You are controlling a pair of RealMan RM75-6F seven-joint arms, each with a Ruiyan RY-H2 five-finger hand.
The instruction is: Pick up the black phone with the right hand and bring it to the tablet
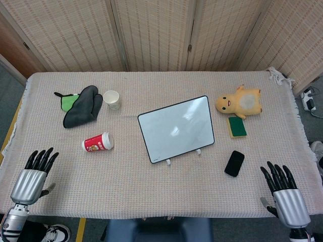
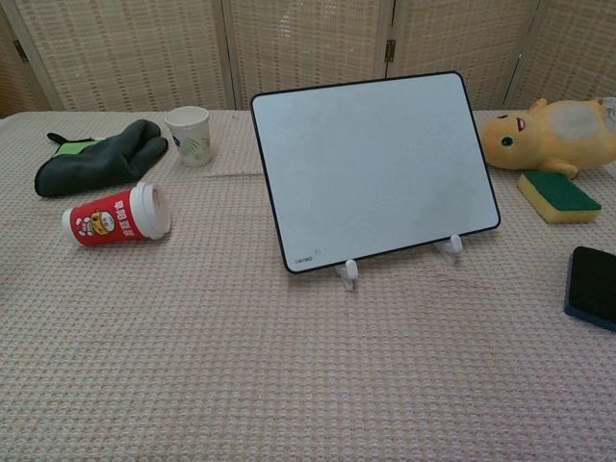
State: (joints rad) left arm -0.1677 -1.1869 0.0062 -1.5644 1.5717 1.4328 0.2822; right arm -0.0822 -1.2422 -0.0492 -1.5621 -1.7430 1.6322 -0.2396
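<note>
The black phone point(image 1: 234, 163) lies flat on the cloth, right of the tablet; in the chest view the phone point(image 2: 591, 286) is cut off by the right edge. The tablet point(image 1: 176, 129) leans on a white stand at the table's middle, its pale screen point(image 2: 373, 166) facing me. My right hand point(image 1: 282, 191) hovers at the front right edge, fingers spread and holding nothing, a short way right of and nearer than the phone. At the front left edge my left hand point(image 1: 34, 174) hovers with fingers spread, also holding nothing. Neither hand shows in the chest view.
A green and yellow sponge point(image 1: 236, 127) and a yellow plush toy point(image 1: 239, 102) lie behind the phone. A red cup point(image 1: 98, 142) lies on its side left of the tablet, with a white paper cup point(image 1: 112, 99) and a dark oven mitt point(image 1: 82, 106) further back.
</note>
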